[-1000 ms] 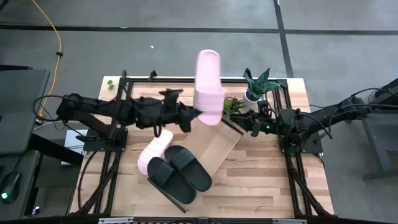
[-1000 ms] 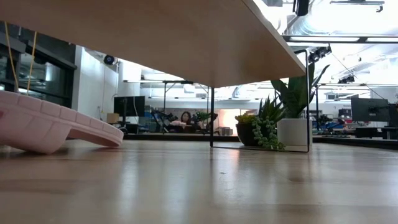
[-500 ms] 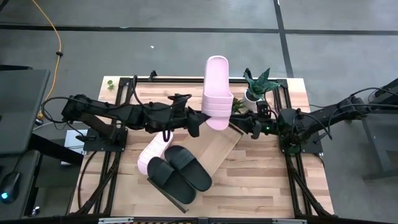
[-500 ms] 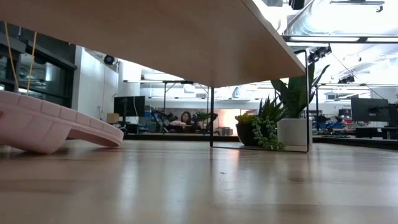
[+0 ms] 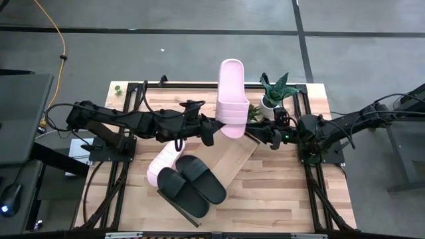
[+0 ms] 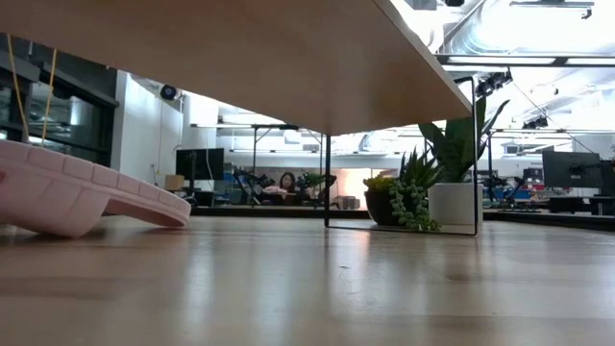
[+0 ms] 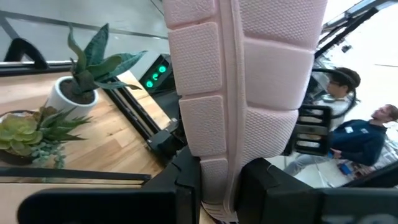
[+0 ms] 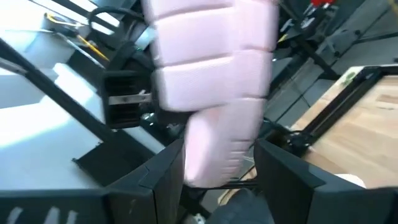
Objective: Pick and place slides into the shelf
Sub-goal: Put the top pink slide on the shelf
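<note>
A light pink slide (image 5: 232,96) hangs in the air over the shelf's far end, with my left gripper (image 5: 214,129) shut on it. My right gripper (image 5: 255,135) is open. Its fingers stand on either side of that slide's near end (image 8: 214,149); whether they touch it I cannot tell. The shelf (image 5: 232,162) is a light-wood board lying slantwise across the table, and its underside (image 6: 240,58) fills the top of the low view. Two black slides (image 5: 192,182) lie on its near end. A second pink slide (image 5: 165,162) rests sole-up on the table (image 6: 307,288) by the shelf's left edge. My left gripper pinches the pink slide between its two fingers at its near end (image 7: 214,171), the end by the strap. The fingers come about level from the table's left. The slide is lifted clear and juts from the fingers toward the table's far edge.
A potted spiky plant (image 5: 273,93) and a small succulent (image 5: 249,113) stand at the far right, close behind the held slide and my right gripper. Black frame rails (image 5: 312,192) run along both table sides. People sit in the room beyond (image 7: 348,134).
My left gripper has gone toward the table's right with the pink slide, bringing its near end between my right gripper's fingers, then stopped. The slide stays lifted clear, still pointing toward the far edge.
</note>
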